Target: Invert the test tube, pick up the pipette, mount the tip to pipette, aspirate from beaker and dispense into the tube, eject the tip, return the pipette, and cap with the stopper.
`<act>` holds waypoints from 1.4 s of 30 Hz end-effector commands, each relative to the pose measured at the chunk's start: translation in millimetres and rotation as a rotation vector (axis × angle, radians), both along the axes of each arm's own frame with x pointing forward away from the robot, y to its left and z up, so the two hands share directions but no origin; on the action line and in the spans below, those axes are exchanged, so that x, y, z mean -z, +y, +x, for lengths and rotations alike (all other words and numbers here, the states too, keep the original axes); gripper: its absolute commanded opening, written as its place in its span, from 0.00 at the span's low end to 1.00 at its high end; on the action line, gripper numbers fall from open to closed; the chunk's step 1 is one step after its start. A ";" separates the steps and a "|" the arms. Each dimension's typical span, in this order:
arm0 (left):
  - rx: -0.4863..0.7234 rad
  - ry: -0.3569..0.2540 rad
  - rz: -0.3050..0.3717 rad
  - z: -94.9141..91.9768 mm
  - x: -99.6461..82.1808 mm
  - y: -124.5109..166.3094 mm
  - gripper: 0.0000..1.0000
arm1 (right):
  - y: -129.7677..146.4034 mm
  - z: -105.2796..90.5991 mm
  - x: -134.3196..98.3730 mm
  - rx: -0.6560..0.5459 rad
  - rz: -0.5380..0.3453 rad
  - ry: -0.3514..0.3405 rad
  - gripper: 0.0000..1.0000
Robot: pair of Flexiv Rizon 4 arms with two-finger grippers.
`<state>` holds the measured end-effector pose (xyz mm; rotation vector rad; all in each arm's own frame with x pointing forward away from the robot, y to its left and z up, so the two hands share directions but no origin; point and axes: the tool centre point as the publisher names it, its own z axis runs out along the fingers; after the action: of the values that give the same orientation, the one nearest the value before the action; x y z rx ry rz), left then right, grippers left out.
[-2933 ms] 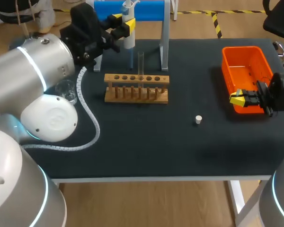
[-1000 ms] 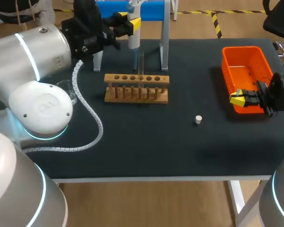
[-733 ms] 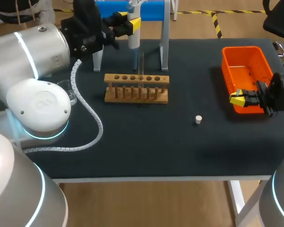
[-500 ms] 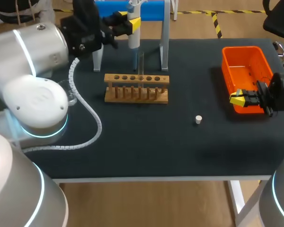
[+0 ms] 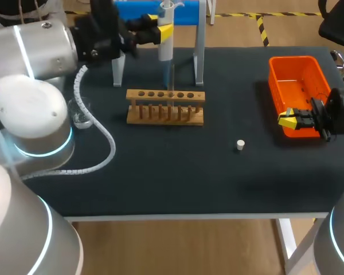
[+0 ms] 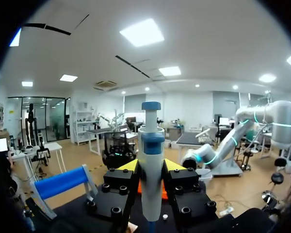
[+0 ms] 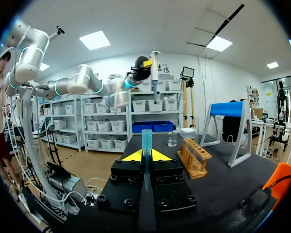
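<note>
My left gripper (image 5: 160,30) is shut on the white and blue pipette (image 5: 165,43), held upright over the back of the table. Its thin blue tip (image 5: 166,71) hangs close by the mouth of the clear test tube (image 5: 171,77), which stands in the wooden rack (image 5: 165,106). In the left wrist view the pipette (image 6: 151,170) stands between my left gripper's (image 6: 151,166) fingers. My right gripper (image 5: 291,119) rests over the orange bin's (image 5: 301,69) near end, shut on a slim blue tip (image 7: 146,141). The white stopper (image 5: 239,145) lies on the mat. A glass beaker (image 5: 80,112) sits left of the rack.
The blue-topped pipette stand (image 5: 199,51) straddles the back of the table behind the rack. My left arm's cable (image 5: 97,154) loops over the mat at the left. From my right gripper (image 7: 146,155), the rack (image 7: 194,156) and beaker (image 7: 172,140) lie ahead.
My left arm has carried the pipette a little to the right, toward the test tube, and its elbow has swung back, uncovering the beaker. The right arm has not moved.
</note>
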<state>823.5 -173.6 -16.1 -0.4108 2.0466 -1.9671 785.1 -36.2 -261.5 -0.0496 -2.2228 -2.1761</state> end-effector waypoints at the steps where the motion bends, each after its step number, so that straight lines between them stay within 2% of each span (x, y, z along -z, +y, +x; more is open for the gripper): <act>1: 0.798 0.020 -0.024 -9.4 1.3 11.6 0.00 | -0.7 -0.8 -0.2 0.000 -0.001 0.000 0.00; 8: 0.836 0.020 0.006 -22.3 -3.3 13.6 0.00 | -0.7 -0.8 -0.2 0.000 -0.001 0.000 0.00; 20: 0.805 0.012 -0.003 -43.2 -10.8 14.4 0.00 | -0.7 -0.8 -0.2 0.000 -0.001 0.000 0.00; 26: 0.643 0.017 0.033 -52.3 -6.6 11.1 0.00 | -0.7 -0.8 -0.2 0.000 -0.001 0.000 0.00; 28: 0.618 0.013 0.014 -54.1 -5.4 11.1 0.00 | -0.7 -0.8 -0.2 0.000 -0.001 0.000 0.00; 35: 0.461 -0.007 0.046 -59.9 -7.6 18.3 0.00 | -0.7 -0.8 -0.2 0.000 -0.001 0.000 0.00; 42: 0.383 -0.027 0.027 -63.5 -9.1 23.1 0.00 | -0.7 -0.8 -0.2 0.000 -0.001 0.000 0.00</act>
<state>770.3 -154.7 -5.2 0.1455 2.3358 -2.1773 785.1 -36.2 -261.5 -0.0496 -2.2229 -2.1760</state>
